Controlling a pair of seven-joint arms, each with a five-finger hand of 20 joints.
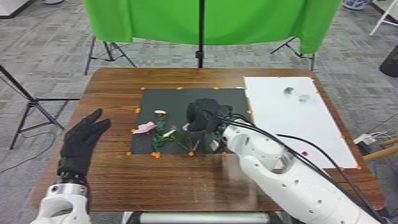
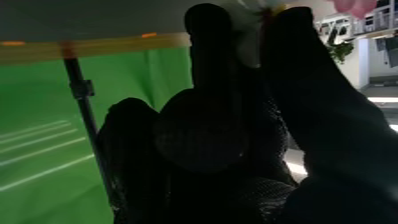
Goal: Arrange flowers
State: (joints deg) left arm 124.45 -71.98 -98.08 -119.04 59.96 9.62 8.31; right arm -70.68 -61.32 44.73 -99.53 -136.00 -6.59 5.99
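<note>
— Flowers (image 1: 144,128)?
— On dark mat (image 1: 169,99), left and slightly near of right robot hand (image 1: 206,116); in its grip, a white one.
— Around?
— Left robot hand (image 1: 80,142) released. White sheet (image 1: 289,117) right, arm (image 1: 284,175) partly blocking.

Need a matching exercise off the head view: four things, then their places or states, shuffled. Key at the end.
Column one
1. Pink flower
2. White sheet
3. Green cloth
4. Left hand

Column two
A. Hanging beyond the far edge of the table
B. Left of the dark mat, fingers partly bent
C. At the dark mat's left edge
D. Lying on the table, right of the dark mat

Pairs: 1-C, 2-D, 3-A, 4-B
</note>
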